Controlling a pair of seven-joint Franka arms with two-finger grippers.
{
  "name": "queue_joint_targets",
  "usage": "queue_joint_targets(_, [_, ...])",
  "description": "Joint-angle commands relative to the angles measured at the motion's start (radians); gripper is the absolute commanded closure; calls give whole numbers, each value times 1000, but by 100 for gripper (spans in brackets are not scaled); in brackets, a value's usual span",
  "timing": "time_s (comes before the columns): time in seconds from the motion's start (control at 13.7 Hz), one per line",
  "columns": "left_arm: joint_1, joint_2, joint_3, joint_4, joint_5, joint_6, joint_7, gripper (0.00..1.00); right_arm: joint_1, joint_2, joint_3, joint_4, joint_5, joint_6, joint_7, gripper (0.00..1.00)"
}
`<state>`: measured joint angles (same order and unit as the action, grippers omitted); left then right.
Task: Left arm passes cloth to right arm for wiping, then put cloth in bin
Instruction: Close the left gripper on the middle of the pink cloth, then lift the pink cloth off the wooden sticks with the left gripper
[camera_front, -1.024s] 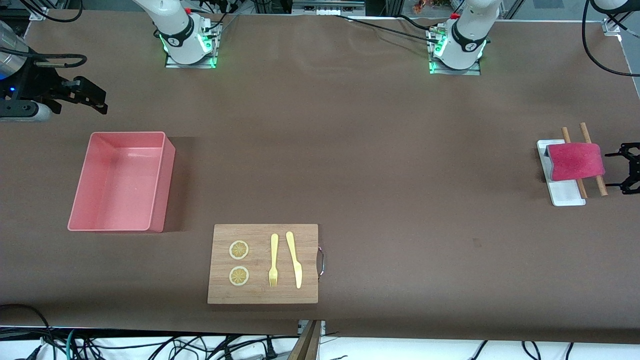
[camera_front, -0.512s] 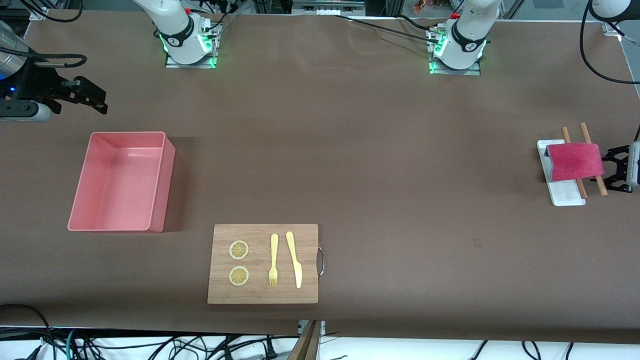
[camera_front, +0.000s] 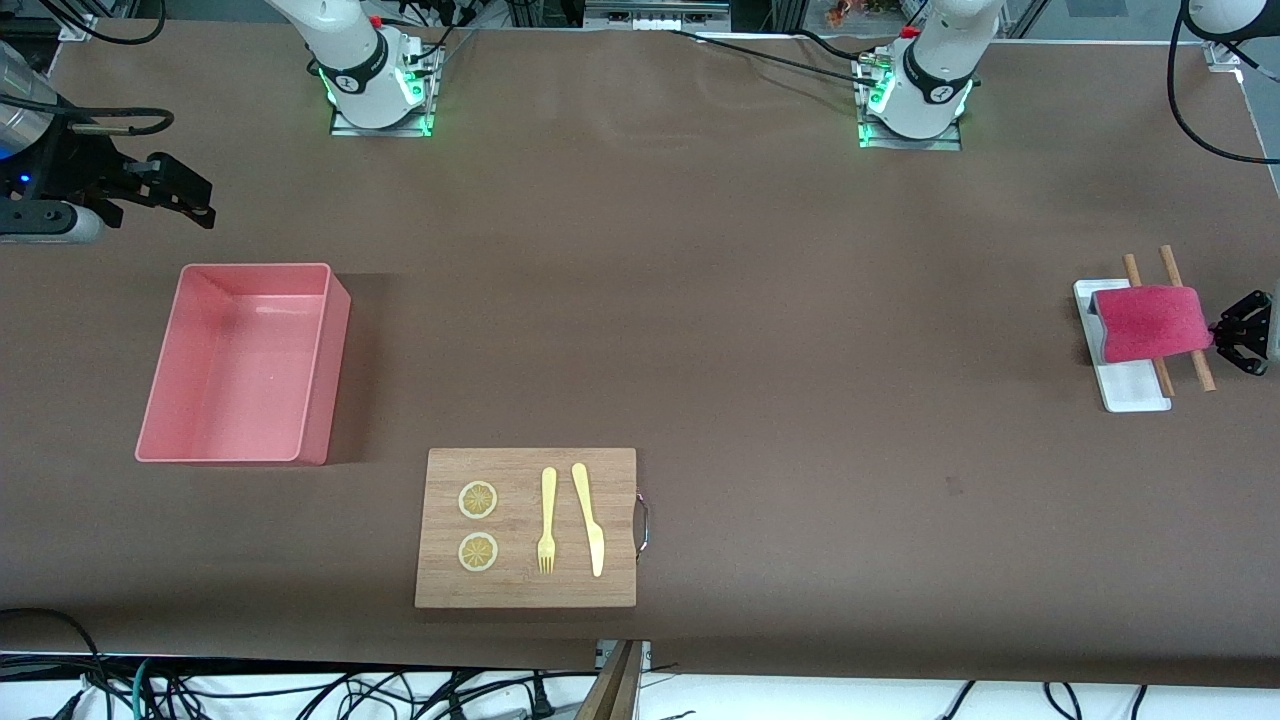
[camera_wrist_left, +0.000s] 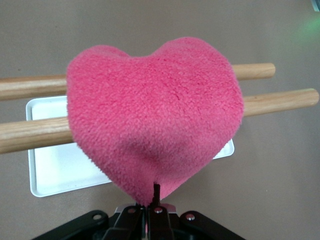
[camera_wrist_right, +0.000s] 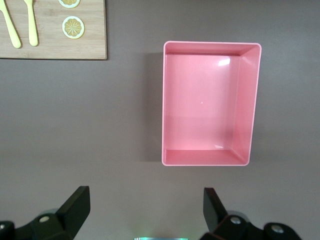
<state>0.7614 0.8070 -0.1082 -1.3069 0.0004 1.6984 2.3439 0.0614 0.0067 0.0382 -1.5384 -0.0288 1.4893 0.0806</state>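
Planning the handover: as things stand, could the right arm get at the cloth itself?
Probably not. The cloth lies on two wooden rods at the left arm's end, pinched by the left gripper. The right gripper waits open above the table past the bin.
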Motion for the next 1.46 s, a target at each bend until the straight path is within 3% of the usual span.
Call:
queue_joint_targets(0.0, [9, -29, -2, 17, -2, -36, 45, 100, 5, 4, -1, 15, -14, -3, -10, 0])
queue_joint_targets(0.29, [4, -126, 19, 29, 3, -136, -70, 100, 5, 4, -1, 15, -14, -3, -9, 0])
queue_joint_targets(0.66, [-40, -259, 5, 28, 62, -294, -395, 100, -2, 10, -4, 15, -8, -1, -10, 0])
queue_joint_targets(0.95, [-135, -296, 4, 28, 64, -391, -735, 100, -3, 6, -14, 17, -3, -10, -13, 0])
queue_joint_targets(1.17, [-241, -308, -1, 28, 46, -444, -966, 100, -3, -20, -14, 87, 0, -70, -12, 0])
queue_joint_targets(1.39, [-319, -319, -50, 31, -9, -453, -1205, 100, 0, -10, 0, 104, 12, -153, -10, 0])
